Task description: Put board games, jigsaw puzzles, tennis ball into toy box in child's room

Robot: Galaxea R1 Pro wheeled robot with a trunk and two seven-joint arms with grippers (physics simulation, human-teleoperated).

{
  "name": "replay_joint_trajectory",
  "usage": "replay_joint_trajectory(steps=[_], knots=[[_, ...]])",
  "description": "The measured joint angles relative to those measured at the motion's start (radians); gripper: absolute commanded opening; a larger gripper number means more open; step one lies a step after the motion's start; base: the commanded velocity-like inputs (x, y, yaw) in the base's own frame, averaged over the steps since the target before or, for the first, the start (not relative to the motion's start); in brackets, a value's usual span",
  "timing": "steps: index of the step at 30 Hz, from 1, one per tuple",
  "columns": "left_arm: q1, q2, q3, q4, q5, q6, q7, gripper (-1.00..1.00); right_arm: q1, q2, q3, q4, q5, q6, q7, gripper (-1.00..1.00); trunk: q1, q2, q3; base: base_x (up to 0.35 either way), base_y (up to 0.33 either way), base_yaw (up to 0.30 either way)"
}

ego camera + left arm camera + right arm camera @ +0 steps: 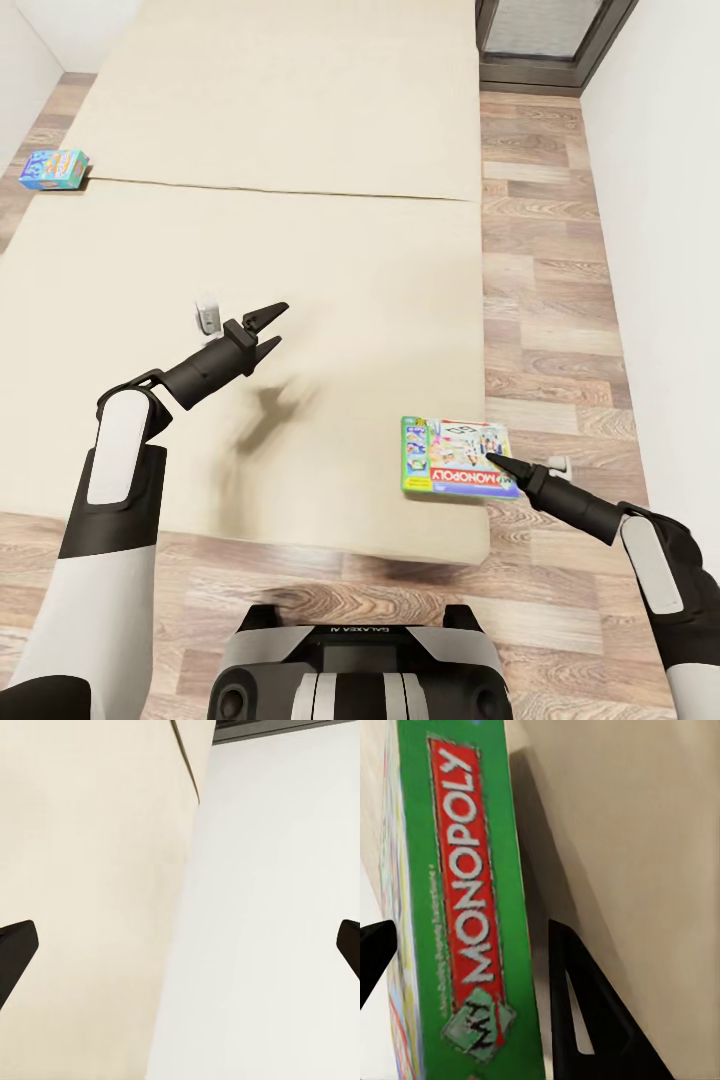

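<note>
A green-white-red Monopoly board game (455, 455) lies flat on the near right corner of the cream bed (250, 230). My right gripper (492, 458) reaches it from the right. In the right wrist view the gripper (472, 926) is open, with its dark fingers (577, 1005) on either side of the box's green edge (472, 907). A smaller blue board game (55, 168) sits at the bed's far left edge. My left gripper (280, 323) hovers open over the middle of the mattress, holding nothing; its spread fingertips (19, 945) frame bare mattress and wall.
Wooden floor (545, 300) runs along the bed's right side up to a white wall (660, 200). A dark door frame (550, 40) stands at the far right. My base (350, 670) is close to the bed's near edge.
</note>
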Motion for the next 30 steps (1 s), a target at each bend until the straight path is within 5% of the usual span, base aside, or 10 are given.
replay_joint_trajectory(steps=[1, 2, 3, 16, 30], knots=[[0.000, 0.000, 0.000, 0.000, 0.000, 0.000, 0.000, 1.00, 0.000, 0.000, 0.000, 0.000, -0.002, 0.001, -0.002, -1.00, 0.000, 0.000, 0.000, 0.000, 0.000, 0.000], [0.001, 0.009, -0.084, 0.004, -0.001, 0.001, 0.000, 1.00, 0.000, -0.003, 0.002, -0.063, 0.041, 0.011, 0.001, -1.00, 0.000, 0.000, 0.000, 0.000, 0.000, 0.000], [0.001, 0.011, -0.091, 0.004, -0.003, 0.001, 0.000, 1.00, 0.000, -0.003, 0.002, -0.075, 0.037, 0.018, 0.001, -1.00, 0.000, 0.000, 0.000, 0.000, 0.000, 0.000], [0.001, 0.025, -0.098, 0.005, -0.003, 0.001, 0.001, 1.00, 0.021, -0.003, 0.001, -0.153, 0.042, 0.029, 0.004, -1.00, 0.000, 0.000, 0.000, 0.000, 0.000, 0.000], [0.001, 0.035, -0.148, 0.007, -0.002, 0.014, -0.001, 1.00, 0.051, -0.004, 0.000, -0.217, 0.041, 0.030, 0.007, -1.00, 0.000, 0.000, 0.000, 0.000, 0.000, 0.000]])
